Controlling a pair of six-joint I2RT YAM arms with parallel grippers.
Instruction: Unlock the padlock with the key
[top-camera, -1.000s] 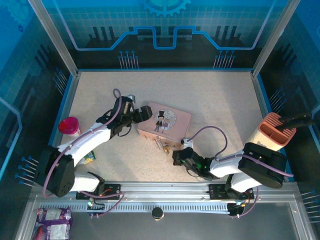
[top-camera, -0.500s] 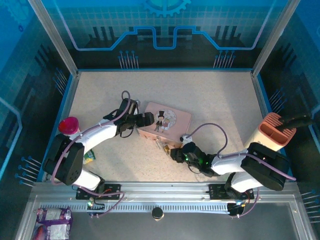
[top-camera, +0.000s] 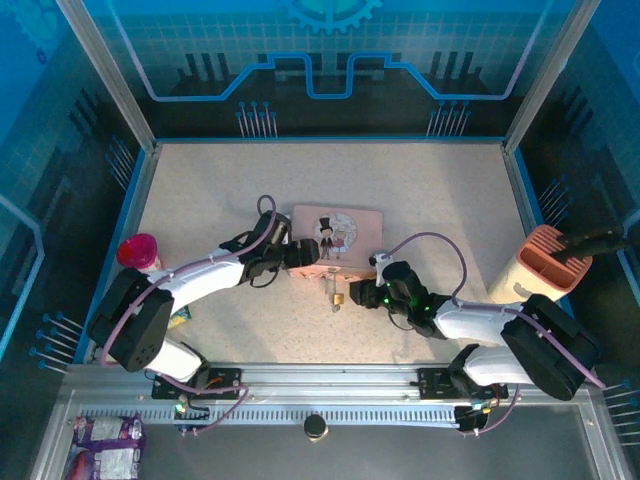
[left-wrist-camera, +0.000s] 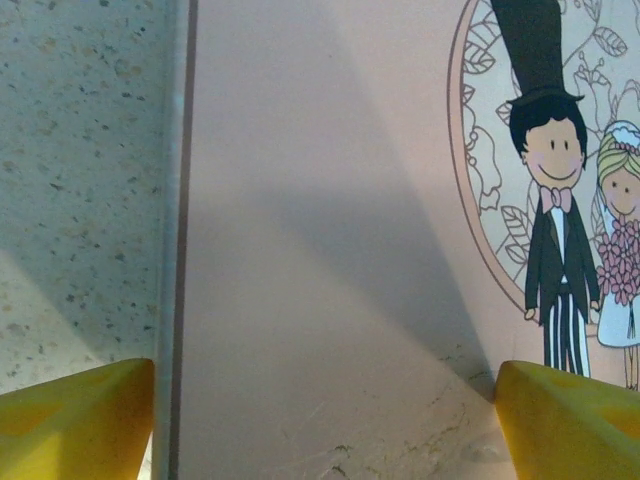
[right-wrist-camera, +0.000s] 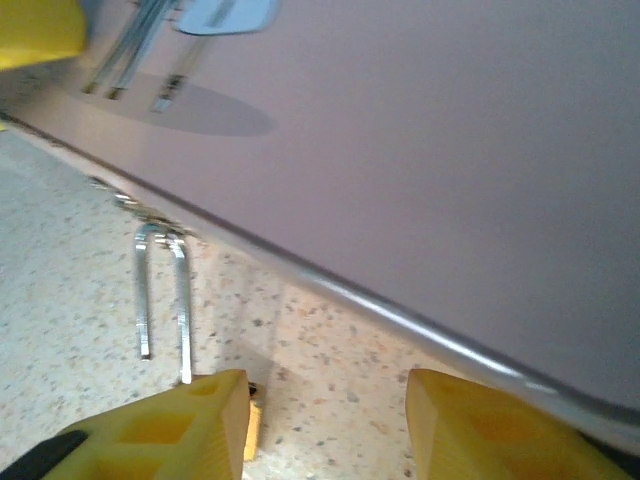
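Observation:
The pink tin box (top-camera: 340, 233) lies mid-table, its lid printed with a cartoon bride and groom (left-wrist-camera: 565, 200). The tiny brass padlock (top-camera: 338, 298) hangs from the latch (right-wrist-camera: 225, 12) at the box's front. In the right wrist view its silver shackle (right-wrist-camera: 162, 290) points down to a sliver of brass body (right-wrist-camera: 252, 428) behind my finger. My right gripper (top-camera: 361, 294) (right-wrist-camera: 330, 430) stands open just right of the padlock, with bare table between its fingers. My left gripper (top-camera: 303, 255) (left-wrist-camera: 325, 425) is open over the box's left front corner, one fingertip (left-wrist-camera: 75, 420) off the edge. The key sticks out of the padlock's bottom.
A pink-capped bottle (top-camera: 138, 250) stands at the left, with a green packet (top-camera: 180, 316) near it. A peach holder (top-camera: 546, 258) sits at the right edge. A snack bag (top-camera: 105, 440) and a black knob (top-camera: 316, 427) lie in front of the rail.
The box has turned square to the table. My left gripper slid right and nearer along its left side. My right gripper moved up and right, close to the box front beside the padlock.

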